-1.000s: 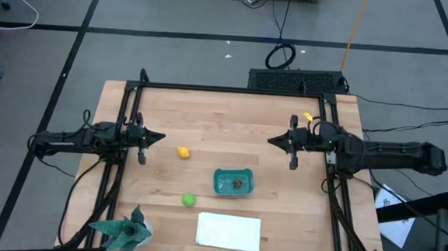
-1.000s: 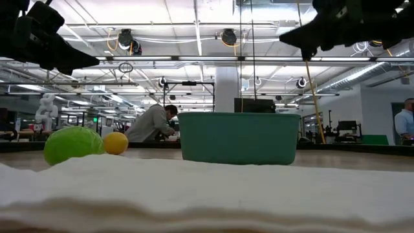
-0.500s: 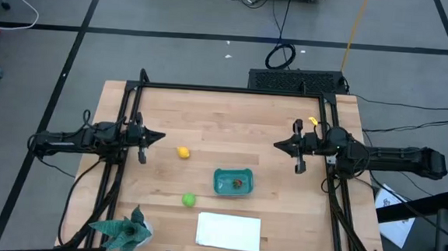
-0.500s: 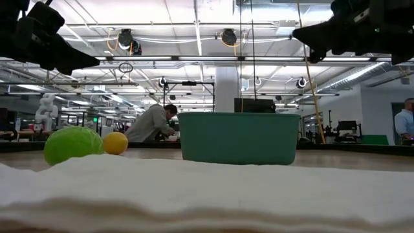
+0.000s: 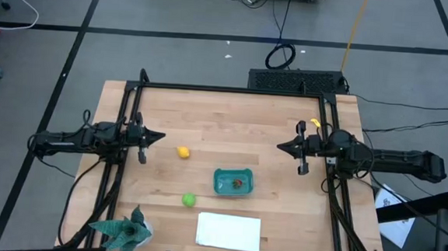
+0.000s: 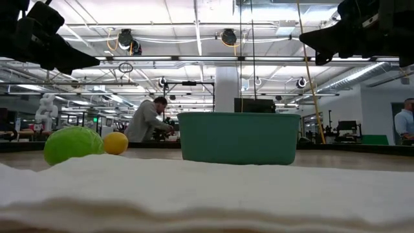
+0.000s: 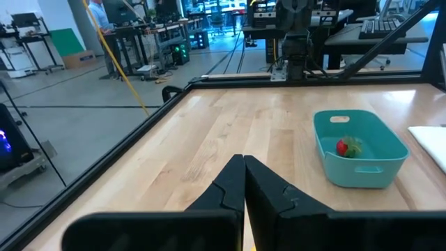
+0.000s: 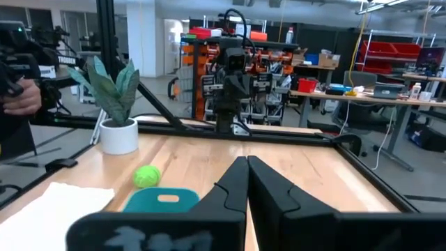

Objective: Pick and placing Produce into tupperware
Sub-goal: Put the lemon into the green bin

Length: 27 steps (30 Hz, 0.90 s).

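Red fruit lodged in tub; lemon, green fruit unplaced; grippers, left and right, closed, empty, parked clear.

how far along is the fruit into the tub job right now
Done: the small red fruit lies inside the teal tub. In hand: nothing; the left gripper and right gripper are both shut and empty, raised at opposite sides of the table. Left: the yellow lemon and the green fruit sit on the wood outside the tub.
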Motion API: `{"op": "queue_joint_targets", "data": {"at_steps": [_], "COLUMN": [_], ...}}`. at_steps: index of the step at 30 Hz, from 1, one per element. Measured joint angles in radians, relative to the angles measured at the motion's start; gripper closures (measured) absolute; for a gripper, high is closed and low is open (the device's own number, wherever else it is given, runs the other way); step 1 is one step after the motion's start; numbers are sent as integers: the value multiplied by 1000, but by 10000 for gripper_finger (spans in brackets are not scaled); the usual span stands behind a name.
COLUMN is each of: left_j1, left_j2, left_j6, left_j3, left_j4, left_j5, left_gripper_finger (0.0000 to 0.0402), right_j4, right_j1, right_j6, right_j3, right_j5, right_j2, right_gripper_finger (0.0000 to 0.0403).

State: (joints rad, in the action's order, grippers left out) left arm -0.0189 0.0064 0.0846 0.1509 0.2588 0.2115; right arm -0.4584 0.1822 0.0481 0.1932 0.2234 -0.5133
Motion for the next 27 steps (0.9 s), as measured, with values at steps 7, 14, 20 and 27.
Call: {"op": "queue_joint_targets", "data": {"at_steps": [7,14,20,27], "left_j1": [0,0,0,0], "left_j2": [0,0,0,0], "left_j6": [35,34,39,4], "left_j3": [0,0,0,0], "left_j4": [-1,-5,-53,-112], "left_j5": [0,0,0,0], "left_gripper_finger": [396,396,396,396], "right_j4": [23,34,35,38], "right_j1": [0,0,0,0], "right_j6": [20,18,18,17], "right_j3": [0,0,0,0], "right_j5": [0,-1,-1,-1], "right_j2": [0,0,0,-2], "right_gripper_finger": [403,403,403,403]}}
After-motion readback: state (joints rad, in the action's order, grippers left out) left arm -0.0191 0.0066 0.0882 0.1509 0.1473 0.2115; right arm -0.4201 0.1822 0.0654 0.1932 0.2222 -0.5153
